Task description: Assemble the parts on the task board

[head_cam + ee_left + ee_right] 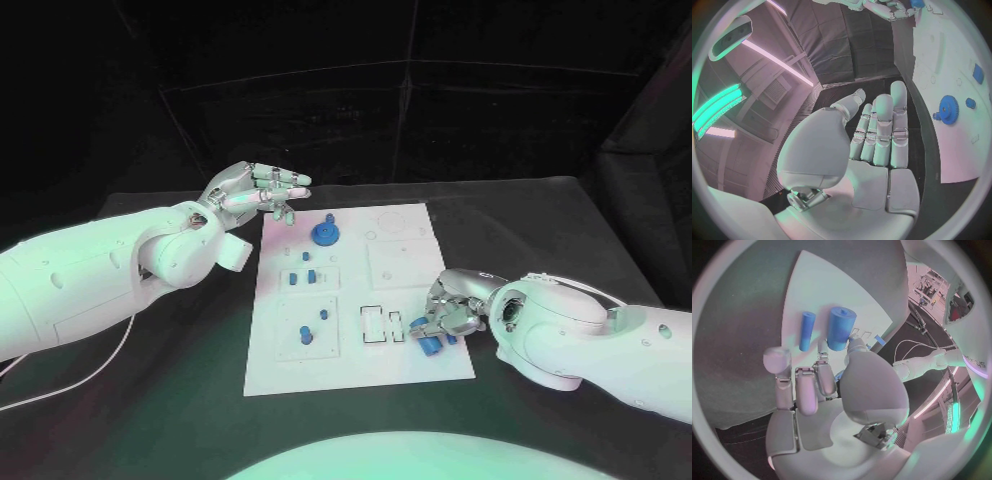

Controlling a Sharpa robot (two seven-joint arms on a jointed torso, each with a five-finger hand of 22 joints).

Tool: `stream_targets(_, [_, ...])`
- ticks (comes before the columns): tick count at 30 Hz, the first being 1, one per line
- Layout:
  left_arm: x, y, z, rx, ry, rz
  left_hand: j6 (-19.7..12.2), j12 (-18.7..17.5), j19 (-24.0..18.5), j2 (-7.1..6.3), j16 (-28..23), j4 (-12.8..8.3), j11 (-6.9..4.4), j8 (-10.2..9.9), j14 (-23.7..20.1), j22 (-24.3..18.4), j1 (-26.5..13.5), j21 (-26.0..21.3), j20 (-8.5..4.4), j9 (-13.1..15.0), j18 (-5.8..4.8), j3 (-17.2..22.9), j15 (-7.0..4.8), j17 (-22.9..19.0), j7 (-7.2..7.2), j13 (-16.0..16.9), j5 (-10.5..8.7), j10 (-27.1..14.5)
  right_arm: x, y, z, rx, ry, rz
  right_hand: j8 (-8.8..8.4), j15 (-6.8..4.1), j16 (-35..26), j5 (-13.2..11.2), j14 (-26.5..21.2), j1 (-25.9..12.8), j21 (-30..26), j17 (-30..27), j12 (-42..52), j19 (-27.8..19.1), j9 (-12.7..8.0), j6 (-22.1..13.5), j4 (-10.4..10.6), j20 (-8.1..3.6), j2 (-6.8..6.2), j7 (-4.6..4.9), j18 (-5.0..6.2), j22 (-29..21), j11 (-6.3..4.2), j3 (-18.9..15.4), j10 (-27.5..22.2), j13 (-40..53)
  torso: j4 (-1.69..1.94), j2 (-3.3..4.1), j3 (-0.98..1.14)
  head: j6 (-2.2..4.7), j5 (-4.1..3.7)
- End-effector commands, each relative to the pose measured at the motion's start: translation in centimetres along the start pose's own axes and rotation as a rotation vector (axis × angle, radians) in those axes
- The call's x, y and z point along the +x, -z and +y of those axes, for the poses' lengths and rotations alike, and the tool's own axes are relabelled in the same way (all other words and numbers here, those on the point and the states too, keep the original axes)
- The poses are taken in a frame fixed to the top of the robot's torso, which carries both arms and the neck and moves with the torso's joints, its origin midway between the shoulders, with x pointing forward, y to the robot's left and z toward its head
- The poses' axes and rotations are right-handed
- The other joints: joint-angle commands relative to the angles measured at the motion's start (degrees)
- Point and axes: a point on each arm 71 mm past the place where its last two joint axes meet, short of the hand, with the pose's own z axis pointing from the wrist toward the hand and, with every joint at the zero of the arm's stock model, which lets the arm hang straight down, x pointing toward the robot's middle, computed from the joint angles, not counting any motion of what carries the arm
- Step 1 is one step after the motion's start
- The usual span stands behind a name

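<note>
White, the task board [411, 262] lies mid-table in front of you. Your right hand [450, 318] is closing on a thick blue cylinder [841, 327] over the board's near right corner, beside a thin blue peg [807, 330]. Your left hand [260, 194] hovers empty, fingers straight, by the far left corner near the blue gear [327, 234].

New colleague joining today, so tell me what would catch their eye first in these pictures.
The white board in the middle of the black table stands out, with a blue gear near its far end. The right hand is closing on a blue cylinder at the board's near right part. The left hand hovers empty beside the far left corner.
</note>
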Motion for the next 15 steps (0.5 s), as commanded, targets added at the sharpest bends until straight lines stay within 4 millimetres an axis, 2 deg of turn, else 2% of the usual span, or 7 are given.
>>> stream_targets(1, [0.09, 0.01, -0.09, 0.001, 0.009, 0.012, -0.2, 0.4, 0.0, 0.34, 0.0, -0.2, -0.03, 0.3, -0.4, -0.1, 0.0, -0.3, 0.44, 0.0, 0.81, -0.2, 0.15, -0.1, 0.32, 0.0, -0.07, -0.3, 0.79, -0.07, -0.05, 0.012, 0.045, 0.034, -0.06, -0.25, 0.4, -0.1, 4.2, -0.7, 0.4, 5.9, 0.2, 0.4, -0.2, 0.2, -0.1, -0.14, 0.08, -0.25, -0.69, 0.0, 0.01, -0.4, 0.2, 0.1, -0.10, 0.04, 0.02, -0.14, 0.09])
stream_targets(11, [0.06, 0.06, -0.02, -0.004, 0.011, 0.015, -0.2, 0.4, 0.0, 0.33, 0.0, -0.2, -0.03, 0.3, -0.4, -0.1, 0.0, -0.4, 0.44, 0.0, 0.81, -0.2, 0.15, -0.1, 0.32, 0.0, -0.07, -0.4, 1.31, -0.12, 0.00, 0.021, 0.085, 0.058, 0.18, -0.30, 0.4, 0.0, 4.3, -0.3, 0.4, 6.1, 0.2, 0.4, 0.0, 0.2, -0.2, -0.20, 0.25, -0.32, -0.71, 0.1, -0.06, -0.3, 0.2, 0.1, -0.06, -0.02, -0.02, -0.33, 0.05])
stream_targets(15, [0.07, 0.08, 0.01, -0.007, 0.012, 0.018, -0.3, 0.4, 0.0, 0.29, 0.0, -0.3, -0.01, 0.3, -0.4, -0.1, 0.0, -0.4, 0.45, 0.0, 0.81, -0.2, 0.16, -0.2, 0.34, 0.0, -0.07, -0.4, 1.29, -0.14, 0.10, 0.022, 0.098, 0.048, 0.92, -0.45, 0.4, 2.3, 4.3, 1.8, 0.3, 6.3, 0.1, 0.3, 0.6, 0.2, -0.6, -0.36, 1.11, -0.47, -0.71, 0.1, -0.21, -0.2, 0.2, 0.4, -0.09, -0.04, -0.01, -0.32, 0.00])
